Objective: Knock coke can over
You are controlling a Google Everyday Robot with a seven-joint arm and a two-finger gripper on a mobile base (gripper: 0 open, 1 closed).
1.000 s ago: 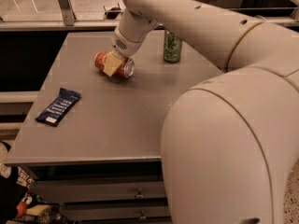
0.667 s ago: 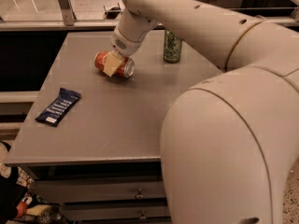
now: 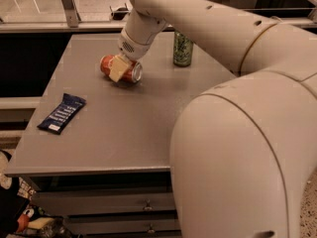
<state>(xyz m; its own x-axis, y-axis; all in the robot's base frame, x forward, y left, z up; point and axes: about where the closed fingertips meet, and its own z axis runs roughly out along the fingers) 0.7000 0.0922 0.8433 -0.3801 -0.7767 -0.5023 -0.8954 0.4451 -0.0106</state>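
Observation:
The red coke can (image 3: 108, 65) lies on its side on the grey table (image 3: 124, 128), towards the back, with its silver top facing right. My gripper (image 3: 119, 68) reaches down from the white arm and sits right over the can's middle, with one pale finger (image 3: 117, 70) across the front of the can. The rest of the gripper is hidden behind the arm's wrist.
A green drink can (image 3: 182, 49) stands upright to the right of the coke can near the back edge. A dark blue snack packet (image 3: 62, 113) lies flat near the table's left edge. My large white arm fills the right side. Drawers sit under the table front.

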